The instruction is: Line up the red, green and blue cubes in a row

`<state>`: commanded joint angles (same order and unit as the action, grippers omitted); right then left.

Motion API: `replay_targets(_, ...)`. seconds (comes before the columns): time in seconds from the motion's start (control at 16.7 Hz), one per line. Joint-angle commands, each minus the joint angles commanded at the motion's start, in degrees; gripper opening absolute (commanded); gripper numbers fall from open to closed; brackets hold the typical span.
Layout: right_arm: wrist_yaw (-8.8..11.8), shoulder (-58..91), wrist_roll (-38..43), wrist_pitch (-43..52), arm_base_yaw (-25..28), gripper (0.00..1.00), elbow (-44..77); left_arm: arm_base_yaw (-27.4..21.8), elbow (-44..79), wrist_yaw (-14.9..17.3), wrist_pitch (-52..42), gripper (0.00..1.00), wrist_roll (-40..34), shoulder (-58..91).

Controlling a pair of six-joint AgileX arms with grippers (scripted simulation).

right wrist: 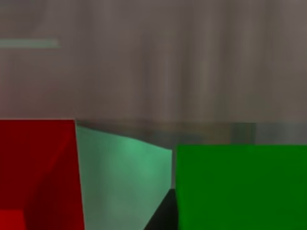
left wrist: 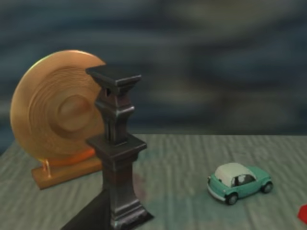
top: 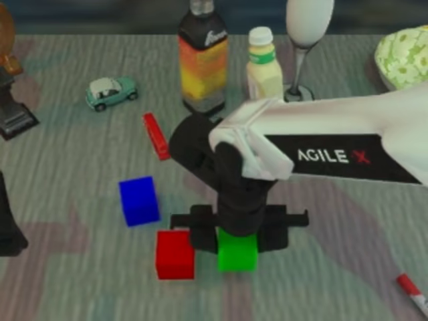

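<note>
Three matte cubes on the streaked grey table (top: 60,281): red (top: 175,254) and green (top: 237,251) side by side near the front edge with a narrow gap, blue (top: 139,200) apart, behind-left, skewed. Right gripper (top: 238,231) sits over green; jaw state cannot be told. Left arm (top: 8,224) parked at the left edge. Open room front-left

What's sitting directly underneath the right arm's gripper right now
The green cube sits under the right gripper, beside the red cube with a small gap between them. The gripper body covers the cube's far edge, so whether the fingers hold it cannot be seen.
</note>
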<state>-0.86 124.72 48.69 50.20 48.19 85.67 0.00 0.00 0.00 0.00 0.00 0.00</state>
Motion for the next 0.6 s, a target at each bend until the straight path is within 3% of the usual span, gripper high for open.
replay_targets(0.18,0.0,0.02,0.0,-0.05,0.0,0.0,-0.03,0.0,0.0,0.0,0.0,1.0,0.0,0.0)
replay_targets(0.6,0.0,0.02,0.0,-0.05,0.0,0.53,-0.03,0.0,0.0,0.0,0.0,1.0,0.0,0.0)
